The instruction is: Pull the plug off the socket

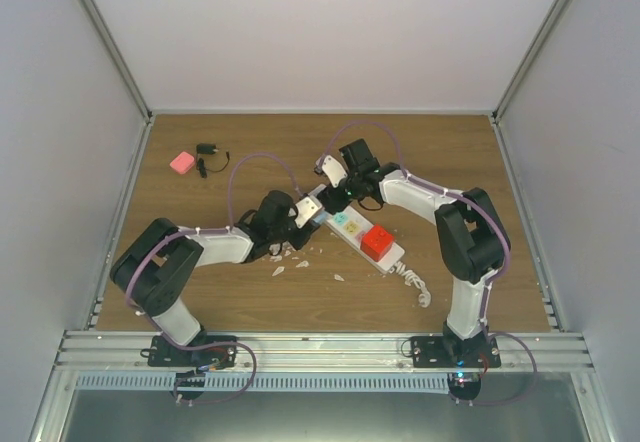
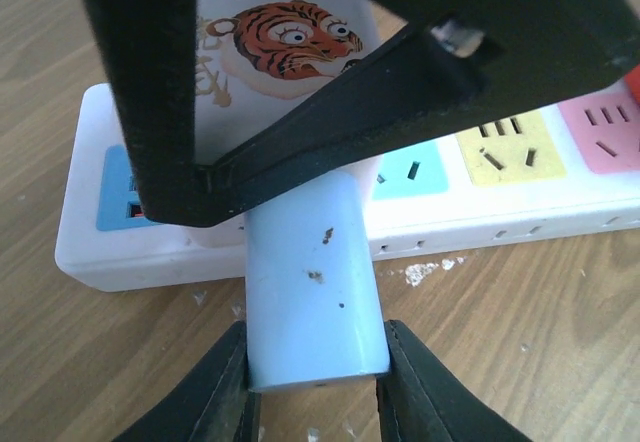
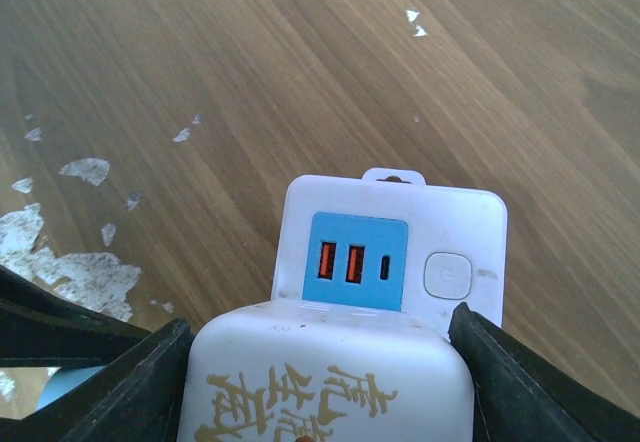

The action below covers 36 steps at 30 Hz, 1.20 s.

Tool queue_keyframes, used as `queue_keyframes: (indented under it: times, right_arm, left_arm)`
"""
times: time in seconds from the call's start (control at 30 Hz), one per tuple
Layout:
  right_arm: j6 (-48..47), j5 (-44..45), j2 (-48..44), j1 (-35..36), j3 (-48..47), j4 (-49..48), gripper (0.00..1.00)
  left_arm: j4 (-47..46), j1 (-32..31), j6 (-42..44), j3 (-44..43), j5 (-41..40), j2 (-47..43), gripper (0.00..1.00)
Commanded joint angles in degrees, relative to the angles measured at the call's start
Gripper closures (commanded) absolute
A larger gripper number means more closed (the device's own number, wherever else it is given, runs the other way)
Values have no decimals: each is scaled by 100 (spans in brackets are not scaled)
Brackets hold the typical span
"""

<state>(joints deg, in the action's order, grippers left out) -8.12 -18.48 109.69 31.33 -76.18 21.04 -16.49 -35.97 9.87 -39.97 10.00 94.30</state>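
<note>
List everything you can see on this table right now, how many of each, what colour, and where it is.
power strip: one, white with pastel squares, mid-table, lying diagonally
tiger plug: one, white with a tiger picture, on the strip at its USB end
red plug: one, red, on the strip near its cord end
light blue block: one, light blue, beside the strip
coiled cord: one, white, at the strip's near end
pink block: one, pink, far left
black adapter: one, black, thin cable, next to the pink block
white flecks: several, white, by the strip
table: one, brown wood
left hand: black, fingers on both sides of the light blue block
right hand: black, fingers on both sides of the tiger plug
</note>
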Motion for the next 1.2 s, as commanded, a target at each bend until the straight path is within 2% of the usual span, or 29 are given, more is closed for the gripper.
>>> queue_keyframes:
  times: [0.0, 0.23, 0.53, 0.8, 1.0, 1.17]
  right_arm:
    - [-158, 380, 109, -203, 244, 552, 62]
    - [-380, 544, 130, -275, 299, 538, 62]
    - [-458, 811, 48, -286, 495, 364, 64]
    - [-477, 599, -42, -285, 612, 270, 62]
    - [-547, 378, -147, -276, 629, 215, 51]
    - [-593, 21, -273, -272, 630, 87, 32]
  left_arm:
    - [-118, -60, -218, 341, 239, -459, 73]
    - [-81, -68, -383, 607, 384, -728, 79]
    - [13, -251, -517, 871, 481, -976, 80]
    - [296, -241, -556, 925, 826, -1468, 81]
    - [841, 117, -527, 797, 1534, -1968, 81]
    - [1508, 913, -350, 686, 2273, -2691, 80]
